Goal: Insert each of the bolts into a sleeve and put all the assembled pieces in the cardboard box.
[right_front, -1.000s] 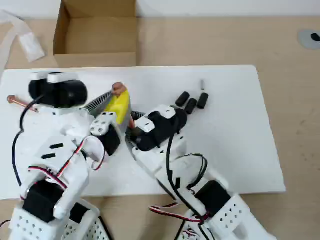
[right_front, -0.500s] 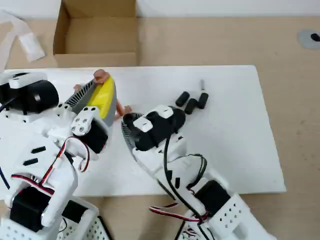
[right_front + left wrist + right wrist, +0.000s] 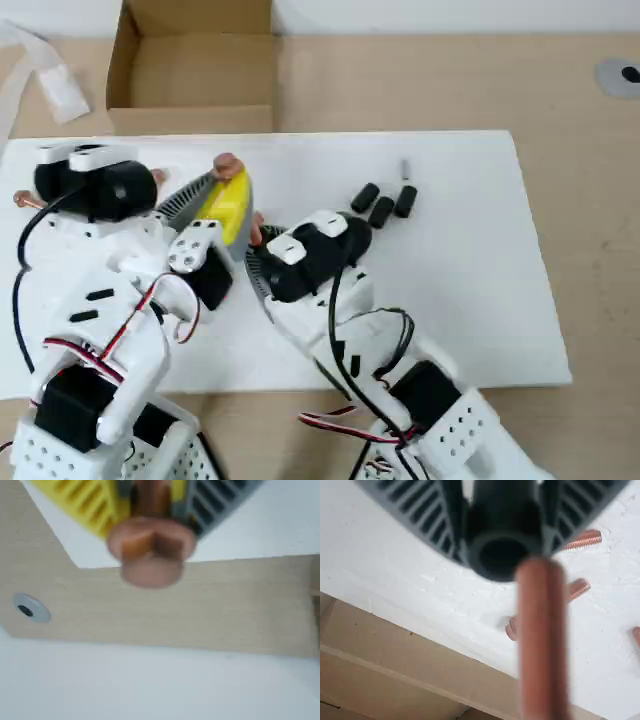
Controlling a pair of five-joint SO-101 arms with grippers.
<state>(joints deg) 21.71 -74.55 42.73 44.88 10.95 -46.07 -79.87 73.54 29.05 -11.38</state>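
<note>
My left gripper (image 3: pixel 215 190) is shut on a copper bolt (image 3: pixel 229 166), its head (image 3: pixel 151 550) sticking out between the yellow and grey fingers. The bolt's shaft (image 3: pixel 542 640) crosses in front of the rim of a black sleeve (image 3: pixel 502 545), just beside its bore and not inside it. My right gripper (image 3: pixel 258 262) is shut on that sleeve, close to the left gripper near the board's middle. Three loose black sleeves (image 3: pixel 382 205) lie further right. The cardboard box (image 3: pixel 190 70) stands open beyond the board's far left corner.
Everything sits on a white board (image 3: pixel 480 290) on a wooden table. Loose copper bolts lie at the left (image 3: pixel 22 200) and under the left arm. A small grey pin (image 3: pixel 405 168) lies by the sleeves. A grey disc (image 3: pixel 620 75) is set in the table at far right.
The left arm swung left with its bolt, away from the sleeve, then came back right so the bolt's tip is at the sleeve again. The right arm has hardly moved.
</note>
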